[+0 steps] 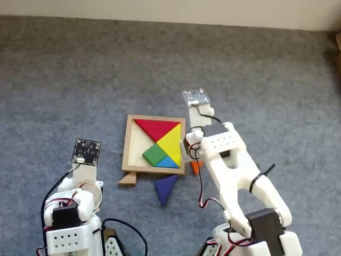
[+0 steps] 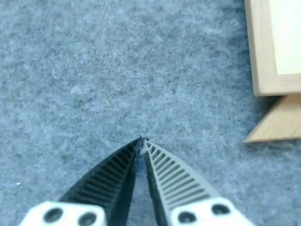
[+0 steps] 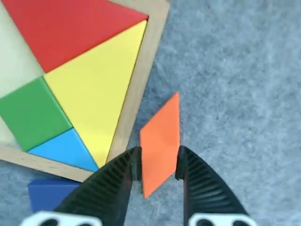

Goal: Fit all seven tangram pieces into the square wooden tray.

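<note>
The square wooden tray (image 1: 128,146) lies mid-table and holds a red triangle (image 1: 156,129), a yellow triangle (image 1: 171,143), a green square (image 1: 154,154) and a small blue triangle (image 1: 169,161). In the right wrist view my right gripper (image 3: 157,159) is shut on an orange parallelogram (image 3: 161,137) just outside the tray's edge (image 3: 141,89); its fingers (image 3: 134,165) press both long sides. That orange piece (image 1: 196,167) peeks out beside the right arm. A pale wooden triangle (image 1: 128,178) and a dark blue triangle (image 1: 165,186) lie in front of the tray. My left gripper (image 2: 142,140) is shut over bare carpet.
Grey carpet covers the table. The left arm (image 1: 80,176) stands to the tray's left; its wrist view shows the tray's corner (image 2: 263,52) and the wooden triangle (image 2: 277,125) off to one side. The dark blue piece (image 3: 44,193) lies near the right gripper.
</note>
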